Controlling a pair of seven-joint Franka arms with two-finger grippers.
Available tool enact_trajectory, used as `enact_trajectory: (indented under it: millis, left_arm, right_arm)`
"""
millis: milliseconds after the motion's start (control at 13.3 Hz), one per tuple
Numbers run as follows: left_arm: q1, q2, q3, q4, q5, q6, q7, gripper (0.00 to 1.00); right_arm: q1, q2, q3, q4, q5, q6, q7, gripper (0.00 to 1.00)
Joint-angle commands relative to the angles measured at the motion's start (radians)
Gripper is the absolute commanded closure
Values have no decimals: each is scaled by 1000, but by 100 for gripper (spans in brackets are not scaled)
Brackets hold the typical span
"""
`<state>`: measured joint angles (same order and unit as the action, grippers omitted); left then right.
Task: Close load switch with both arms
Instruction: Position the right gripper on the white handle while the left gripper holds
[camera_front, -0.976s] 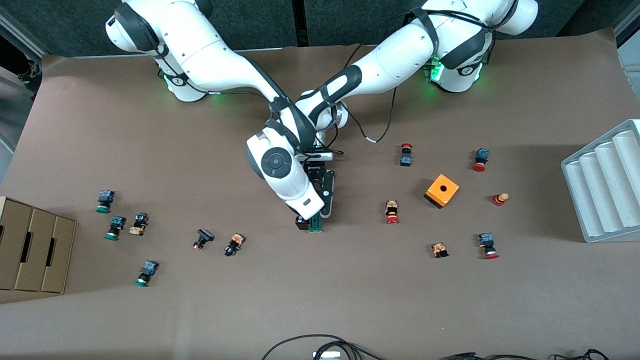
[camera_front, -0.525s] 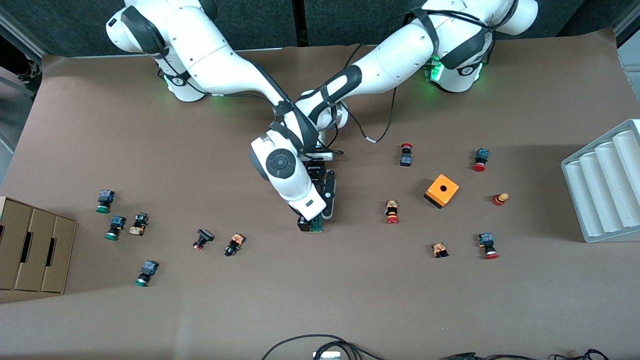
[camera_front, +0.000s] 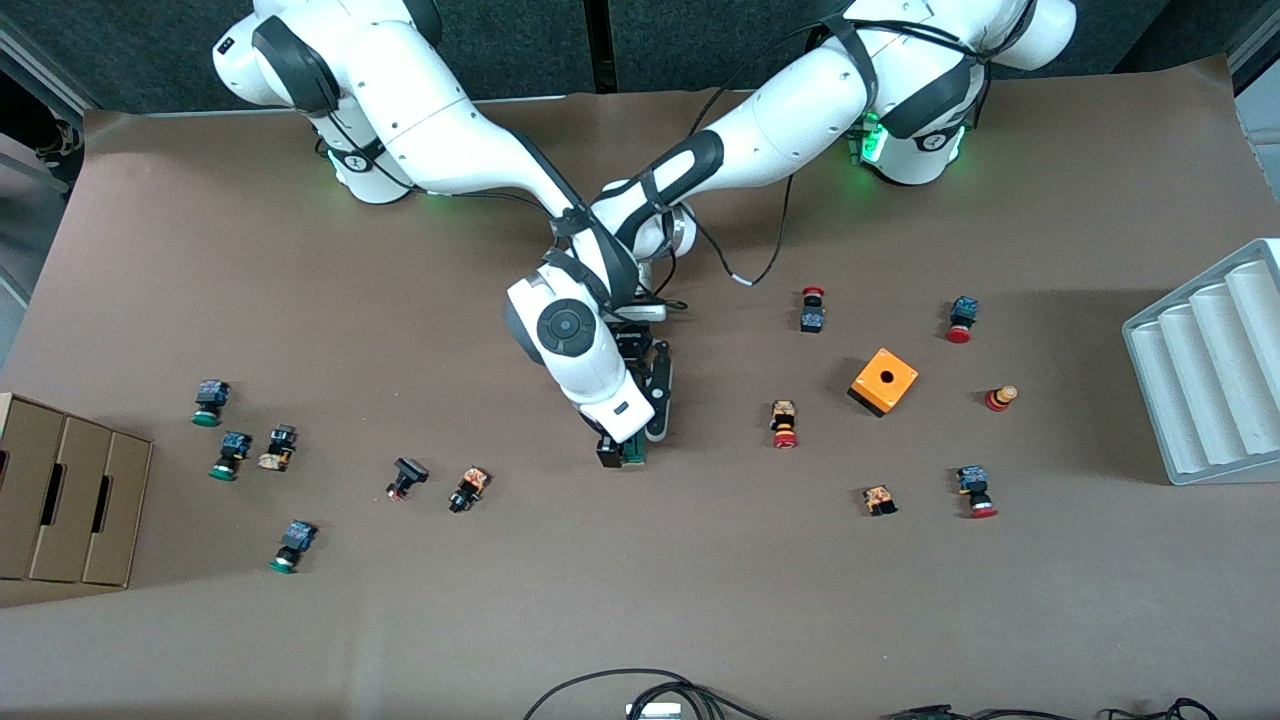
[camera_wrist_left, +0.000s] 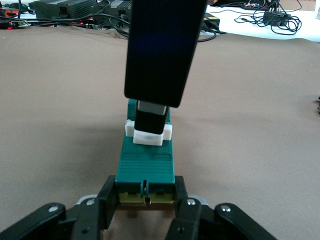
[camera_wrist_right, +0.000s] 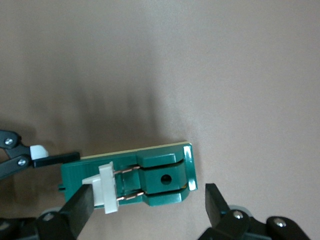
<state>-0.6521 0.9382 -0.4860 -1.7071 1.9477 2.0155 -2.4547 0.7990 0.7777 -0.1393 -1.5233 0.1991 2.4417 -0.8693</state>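
Front view: both grippers meet at mid-table over the load switch (camera_front: 632, 455).

Left wrist view: your left gripper (camera_wrist_left: 145, 200) is clamped on the switch's end, bracing it.

Right wrist view: your right gripper (camera_wrist_right: 150, 205) straddles the switch wide, one finger apparently against the white lever (camera_wrist_right: 106, 192). Off-centre pushing could skid the finger off or twist the switch free.

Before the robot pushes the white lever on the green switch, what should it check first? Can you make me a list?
1. Left pincer shut on the load switch, holding one end: ok.
2. Switch flat on the table: ok.
3. Right pincer open, over the switch: ok.
4. One right finger by the white lever: ok.
5. Lever fully closed: not ok, metal pins show.
6. Push buttons away from the switch: ok.
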Motion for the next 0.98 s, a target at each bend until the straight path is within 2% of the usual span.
enact_trajectory:
  millis: [0, 901]
  left_arm:
    - [-9, 10, 23, 18, 17, -11, -9, 51]
    - [-9, 10, 23, 18, 17, -11, -9, 51]
  right_arm:
    - [16, 3, -19, -15, 16, 31, 1, 1]
    - [26, -3, -17, -26, 19, 27, 3, 0]
